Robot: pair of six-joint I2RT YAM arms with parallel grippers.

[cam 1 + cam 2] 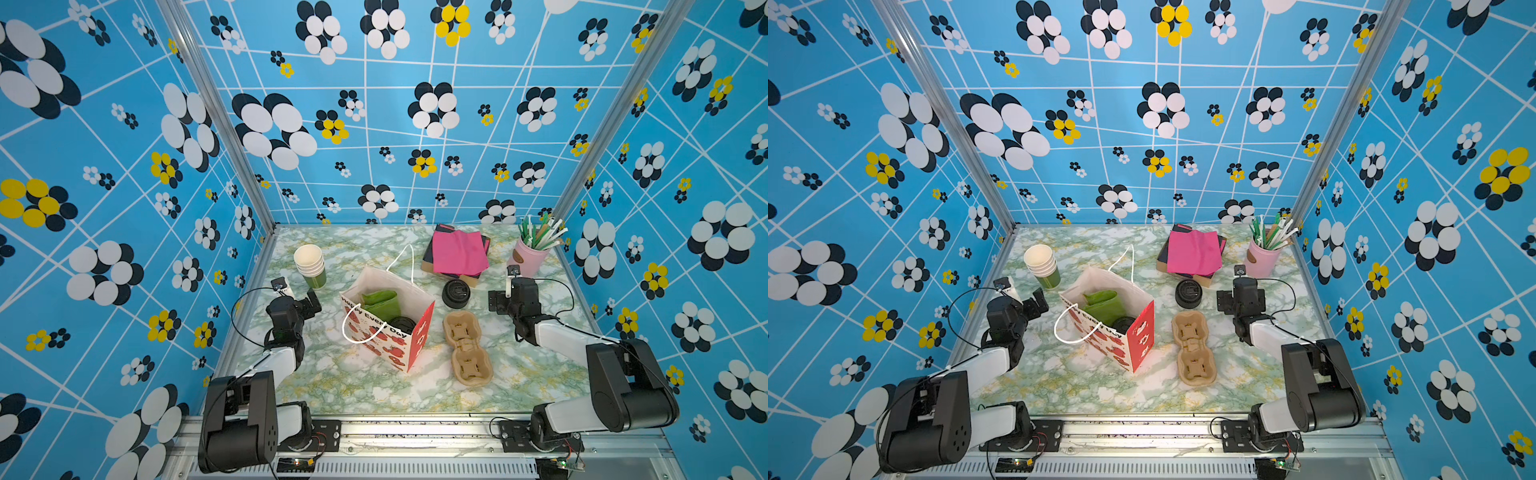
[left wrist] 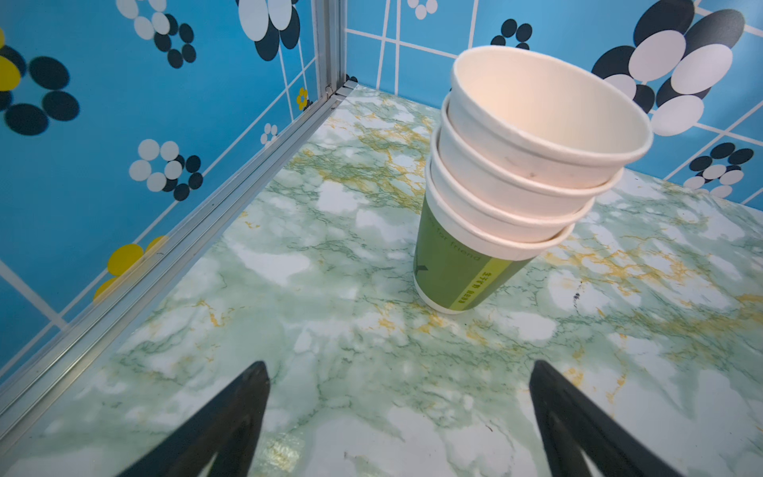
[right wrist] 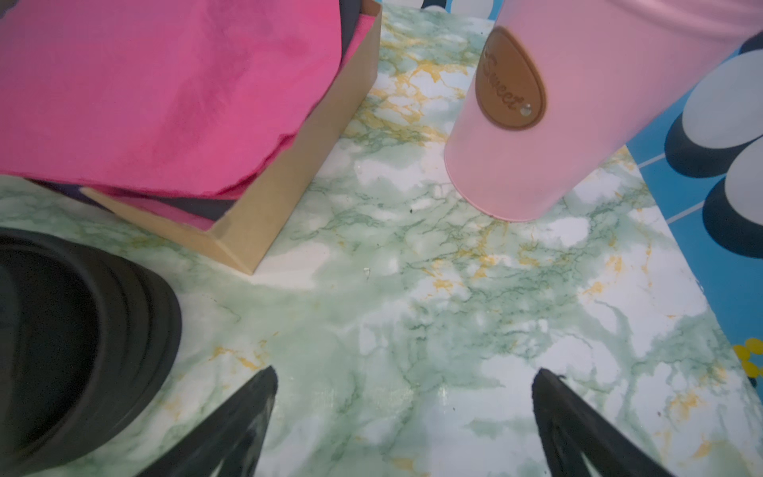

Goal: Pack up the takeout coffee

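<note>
both top views overlook the whole table [image 1: 340, 386]; wrist views sit low, close.

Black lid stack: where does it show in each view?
Top view: lid stack right of paper bag, in front of napkin box.
Top view: same spot.
Left wrist: not in it.
Right wrist: cropped, by the box's corner.
Shared landmark: napkin box.

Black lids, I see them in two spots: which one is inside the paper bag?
The lone black lid down in the paper bag, beside the green bundle. The other lids stand stacked on the table, outside the bag.
</note>
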